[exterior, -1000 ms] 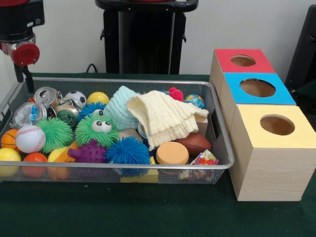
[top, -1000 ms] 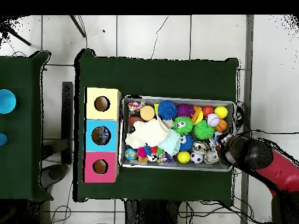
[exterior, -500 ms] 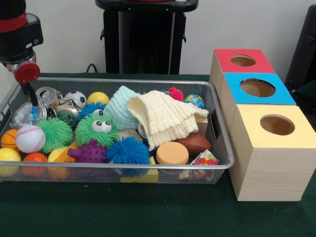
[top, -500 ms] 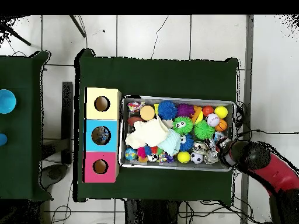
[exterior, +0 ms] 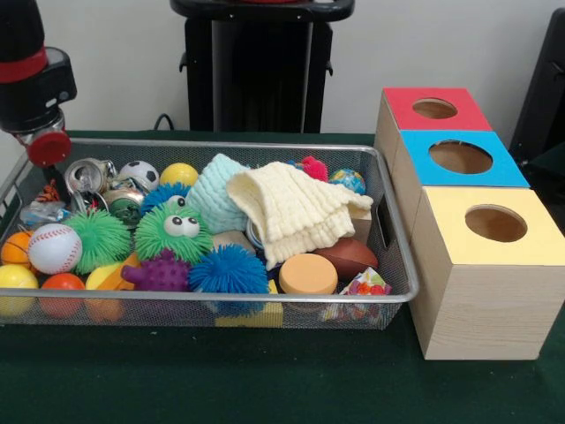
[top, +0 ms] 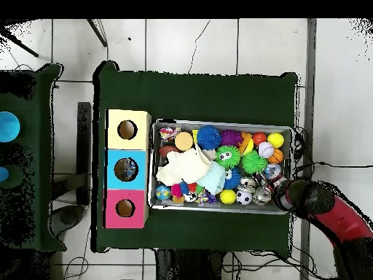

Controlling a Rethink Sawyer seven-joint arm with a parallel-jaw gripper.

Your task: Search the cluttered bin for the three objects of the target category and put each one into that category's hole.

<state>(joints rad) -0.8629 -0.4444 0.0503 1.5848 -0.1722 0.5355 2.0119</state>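
The red and black arm hung over the far left corner of the wire bin in the front view. Its red end piece stood just above the rim, and I could not tell if the claw was open or closed. One clear plastic bottle lay in that corner, beside a shiny can and behind the baseball. A cream cloth covered part of the bin's right half. On the green worktop, three boxes stood beside the bin: red, blue and yellow, each with a round hole.
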